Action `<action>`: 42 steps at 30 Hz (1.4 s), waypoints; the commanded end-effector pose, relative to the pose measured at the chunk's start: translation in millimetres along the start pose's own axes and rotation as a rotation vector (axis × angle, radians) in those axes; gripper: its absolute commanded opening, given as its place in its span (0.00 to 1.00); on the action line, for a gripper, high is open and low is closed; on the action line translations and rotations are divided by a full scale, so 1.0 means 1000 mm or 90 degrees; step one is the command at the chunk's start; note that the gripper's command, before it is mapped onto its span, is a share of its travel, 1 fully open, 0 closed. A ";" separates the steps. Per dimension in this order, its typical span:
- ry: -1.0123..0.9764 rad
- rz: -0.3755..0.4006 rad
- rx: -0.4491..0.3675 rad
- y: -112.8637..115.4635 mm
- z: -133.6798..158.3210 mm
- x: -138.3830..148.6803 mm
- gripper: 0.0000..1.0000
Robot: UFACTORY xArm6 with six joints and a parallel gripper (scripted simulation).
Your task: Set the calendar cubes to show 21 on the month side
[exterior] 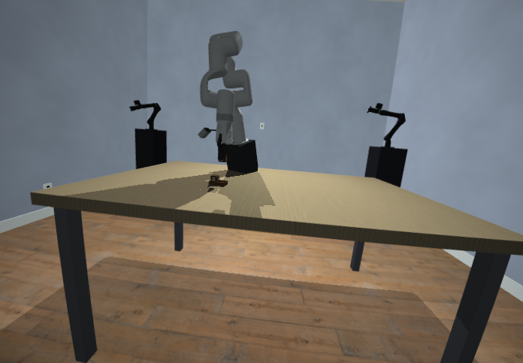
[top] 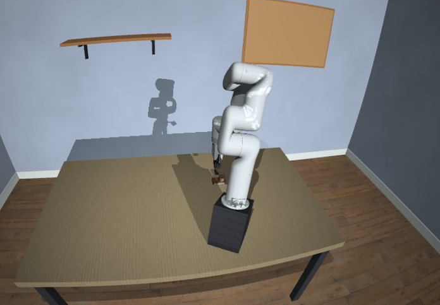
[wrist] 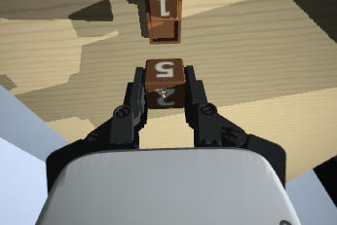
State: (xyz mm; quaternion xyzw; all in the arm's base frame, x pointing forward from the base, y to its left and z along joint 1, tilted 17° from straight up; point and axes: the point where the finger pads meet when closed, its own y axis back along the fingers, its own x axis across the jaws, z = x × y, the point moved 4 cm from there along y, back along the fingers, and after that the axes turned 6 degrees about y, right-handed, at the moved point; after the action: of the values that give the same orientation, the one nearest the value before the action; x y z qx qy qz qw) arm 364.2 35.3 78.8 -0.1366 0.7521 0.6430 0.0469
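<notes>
In the wrist view my gripper (wrist: 165,79) is shut on a brown wooden cube (wrist: 165,83) and holds it above the table. The held cube shows a white 5 on its far face and a 2 on its near face. Below it lies the brown tray with the other cube (wrist: 163,0) in its far half, showing a 1; the tray's near half is empty. In the top view the tray (top: 219,180) lies by the arm's base and the gripper (top: 217,165) hangs above it. In the exterior view the gripper (exterior: 221,152) hangs above the tray (exterior: 216,183).
The arm's black pedestal (top: 230,226) stands on the table just beside the tray. Two small black arms on pedestals (exterior: 150,146) (exterior: 385,164) stand behind the table in the exterior view. A shelf (top: 115,39) and a cork board (top: 287,31) hang on the wall.
</notes>
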 end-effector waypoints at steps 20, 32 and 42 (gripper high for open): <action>0.000 0.001 -0.002 -0.008 0.092 -0.011 0.29; 0.000 0.001 -0.002 -0.009 0.092 -0.011 0.29; 0.000 0.001 -0.002 -0.028 0.092 -0.011 0.29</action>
State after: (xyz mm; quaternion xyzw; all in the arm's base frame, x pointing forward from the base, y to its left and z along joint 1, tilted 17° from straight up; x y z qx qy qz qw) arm 369.3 124.2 46.6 -0.1348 0.7516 0.6441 0.0446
